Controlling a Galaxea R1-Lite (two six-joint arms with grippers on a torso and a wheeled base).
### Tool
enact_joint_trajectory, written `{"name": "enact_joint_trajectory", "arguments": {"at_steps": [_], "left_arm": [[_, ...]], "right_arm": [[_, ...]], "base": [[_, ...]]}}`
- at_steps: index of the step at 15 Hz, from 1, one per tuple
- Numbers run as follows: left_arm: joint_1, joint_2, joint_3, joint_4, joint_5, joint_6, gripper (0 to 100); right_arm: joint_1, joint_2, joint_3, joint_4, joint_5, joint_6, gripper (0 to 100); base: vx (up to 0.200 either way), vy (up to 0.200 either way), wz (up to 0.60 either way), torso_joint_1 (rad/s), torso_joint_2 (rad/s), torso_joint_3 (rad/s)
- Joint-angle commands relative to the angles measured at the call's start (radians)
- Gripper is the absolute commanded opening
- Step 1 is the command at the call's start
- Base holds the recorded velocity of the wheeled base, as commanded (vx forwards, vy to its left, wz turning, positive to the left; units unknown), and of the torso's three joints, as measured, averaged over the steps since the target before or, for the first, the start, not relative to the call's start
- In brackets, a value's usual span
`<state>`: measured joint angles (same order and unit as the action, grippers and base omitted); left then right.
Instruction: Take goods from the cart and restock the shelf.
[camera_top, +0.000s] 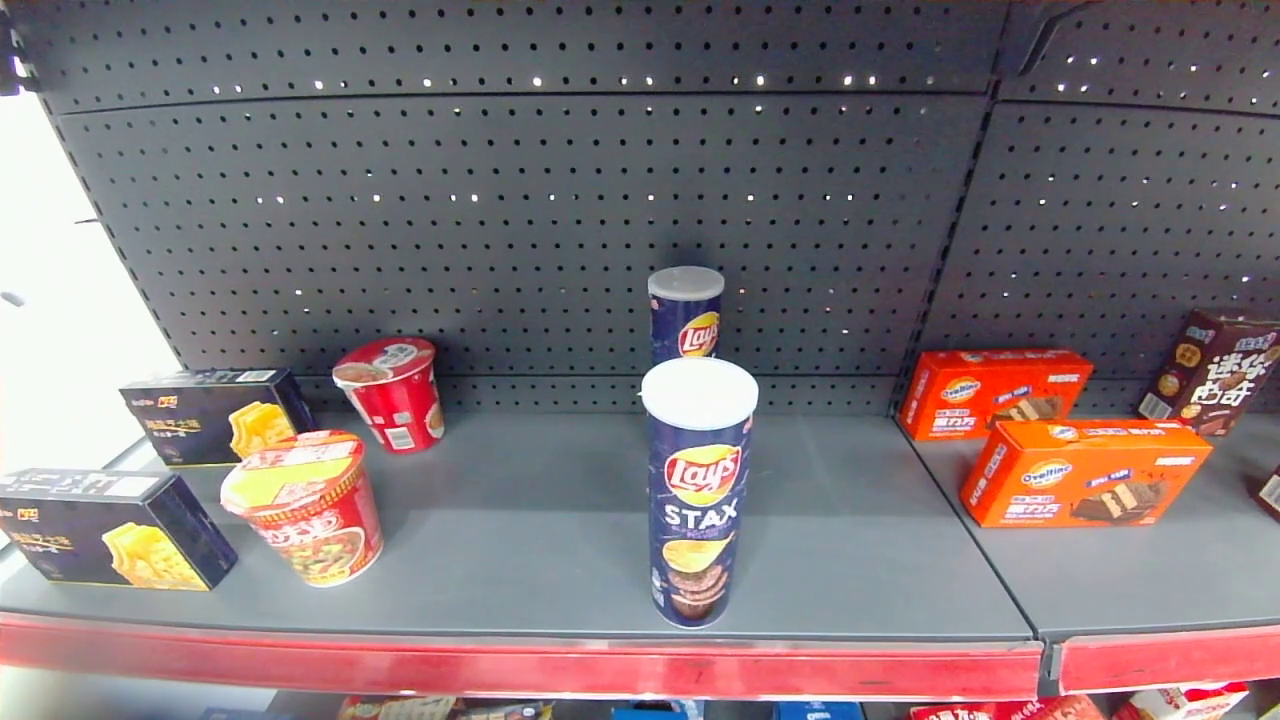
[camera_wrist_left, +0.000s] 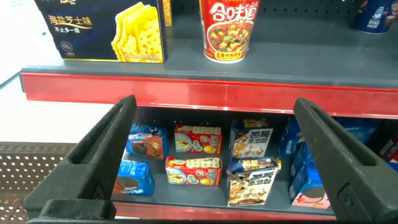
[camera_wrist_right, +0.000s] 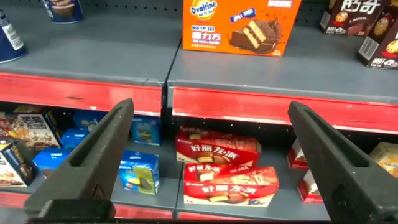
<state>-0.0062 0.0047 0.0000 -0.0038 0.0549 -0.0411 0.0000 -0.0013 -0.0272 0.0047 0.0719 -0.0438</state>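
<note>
The goods stand on the grey shelf (camera_top: 560, 520). Two tall chip cans (camera_top: 697, 490) are in the middle, one behind the other, both upright. Two cup noodles (camera_top: 310, 505) are to their left, and two dark cracker boxes (camera_top: 110, 528) are at the far left. Two orange boxes (camera_top: 1085, 472) lie in the right-hand bay, with a brown box (camera_top: 1215, 372) at the back beside them.

My left gripper (camera_wrist_left: 214, 104) is spread wide and holds nothing. It hangs in front of the shelf's red front edge (camera_wrist_left: 205, 93), lower than the front cracker box and the front cup noodle, touching neither. My right gripper (camera_wrist_right: 210, 107) is likewise wide apart and empty, in front of the same red edge and below the front orange box. Between each gripper's fingers I see the lower shelf (camera_wrist_left: 158, 194), packed with small snack boxes.
</note>
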Motion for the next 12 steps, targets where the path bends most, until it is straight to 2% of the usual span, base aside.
{"name": "enact_joint_trajectory", "arguments": {"at_steps": [1, 12], "left_arm": [[0.0, 0.001, 0.0, 0.001, 0.0, 0.0, 100], [0.0, 0.0, 0.0, -0.001, 0.0, -0.002, 100]], "right_arm": [[0.0, 0.001, 0.001, -0.003, -0.003, 0.001, 100], [0.0, 0.001, 0.001, -0.002, 0.002, 0.007, 100]], "base": [[0.0, 0.0, 0.0, 0.0, 0.0, 0.0], [0.0, 0.0, 0.0, 0.0, 0.0, 0.0]]}}
